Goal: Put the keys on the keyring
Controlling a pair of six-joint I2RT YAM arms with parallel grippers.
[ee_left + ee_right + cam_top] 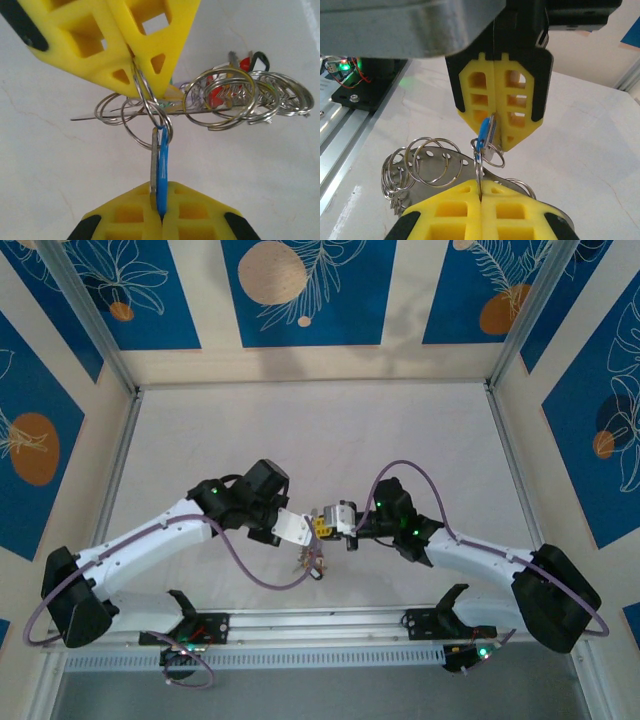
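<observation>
A blue-tagged key (162,165) stands upright between the fingers of my left gripper (161,210), which is shut on it. The small ring (150,137) on that key hooks through a thin wire ring (148,102). My right gripper (144,90) is shut on that wire ring. It belongs to the keyring (457,161), a curved perforated metal band carrying several wire rings (432,160). In the right wrist view my right gripper (480,192) pinches the ring from below, with the left gripper (492,135) above it. Other keys with red tags (215,95) hang in the bunch. Both grippers meet tip to tip (322,525).
The bunch of rings and keys (308,562) dangles just under the two gripper tips, above the white table (320,430). A purple cable (255,575) loops below the left arm. The arms' base rail (320,625) runs along the near edge.
</observation>
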